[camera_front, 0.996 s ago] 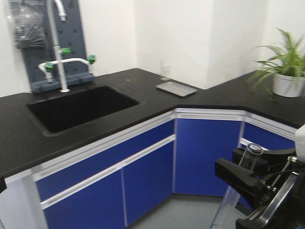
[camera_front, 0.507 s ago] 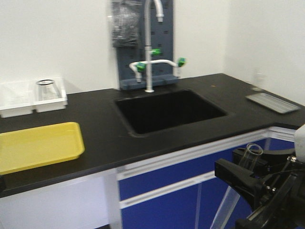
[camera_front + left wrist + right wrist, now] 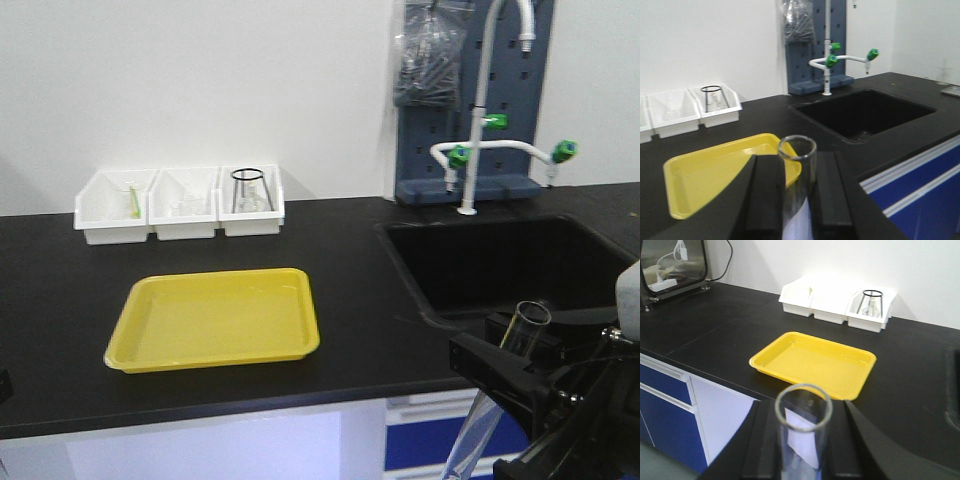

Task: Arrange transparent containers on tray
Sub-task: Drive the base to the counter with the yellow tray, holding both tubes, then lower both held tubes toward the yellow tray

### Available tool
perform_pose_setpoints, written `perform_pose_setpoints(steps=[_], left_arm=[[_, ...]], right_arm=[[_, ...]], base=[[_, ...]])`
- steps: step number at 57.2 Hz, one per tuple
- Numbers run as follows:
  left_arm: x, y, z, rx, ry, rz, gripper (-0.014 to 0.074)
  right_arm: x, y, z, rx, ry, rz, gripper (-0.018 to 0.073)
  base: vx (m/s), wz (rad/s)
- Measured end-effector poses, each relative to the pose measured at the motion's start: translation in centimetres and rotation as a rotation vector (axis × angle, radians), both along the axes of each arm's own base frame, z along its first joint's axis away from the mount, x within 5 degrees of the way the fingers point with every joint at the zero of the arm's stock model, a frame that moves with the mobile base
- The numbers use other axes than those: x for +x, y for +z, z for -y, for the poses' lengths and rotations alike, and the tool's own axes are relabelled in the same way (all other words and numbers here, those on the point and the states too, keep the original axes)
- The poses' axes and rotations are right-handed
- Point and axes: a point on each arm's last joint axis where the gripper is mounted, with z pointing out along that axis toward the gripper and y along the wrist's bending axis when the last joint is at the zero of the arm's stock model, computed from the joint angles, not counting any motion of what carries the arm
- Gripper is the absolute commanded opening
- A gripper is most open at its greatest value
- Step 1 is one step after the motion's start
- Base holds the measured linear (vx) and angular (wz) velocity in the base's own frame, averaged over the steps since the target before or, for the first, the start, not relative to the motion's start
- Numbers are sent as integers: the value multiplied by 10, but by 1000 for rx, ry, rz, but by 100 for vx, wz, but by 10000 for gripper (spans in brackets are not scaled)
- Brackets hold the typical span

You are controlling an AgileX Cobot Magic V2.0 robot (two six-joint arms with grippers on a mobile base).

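Note:
The yellow tray [image 3: 215, 318] lies bare on the black counter, also seen in the left wrist view [image 3: 715, 170] and the right wrist view [image 3: 812, 362]. My right gripper [image 3: 520, 352] hangs off the counter's front edge at lower right, shut on an upright clear test tube [image 3: 527, 325]. From the right wrist, that test tube [image 3: 802, 440] stands between the black fingers [image 3: 765, 440], short of the tray. My left gripper [image 3: 797, 200] is shut on a second test tube [image 3: 797, 180], its rim in front of the tray's near right corner.
Three white bins [image 3: 180, 205] line the wall behind the tray; the right one holds a flask [image 3: 248, 190]. A black sink [image 3: 510, 260] with a faucet [image 3: 478, 150] lies to the right. A glass-fronted box [image 3: 672, 265] stands at the counter's far left.
The front view has swung left: the sink slid from centre to the right, and the tray and bins came fully into view. The right gripper keeps its hold on the tube.

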Motion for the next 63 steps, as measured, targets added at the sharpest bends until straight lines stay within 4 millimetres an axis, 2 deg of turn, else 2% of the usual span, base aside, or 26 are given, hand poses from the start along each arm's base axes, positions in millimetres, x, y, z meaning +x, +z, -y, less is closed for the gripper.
perform_pose_setpoints(steps=[22, 63], left_arm=[[0, 0, 0, 0, 0, 0, 201], [0, 0, 0, 0, 0, 0, 201]], right_arm=[[0, 0, 0, 0, 0, 0, -8], [0, 0, 0, 0, 0, 0, -8]], base=[[23, 22], [27, 7]])
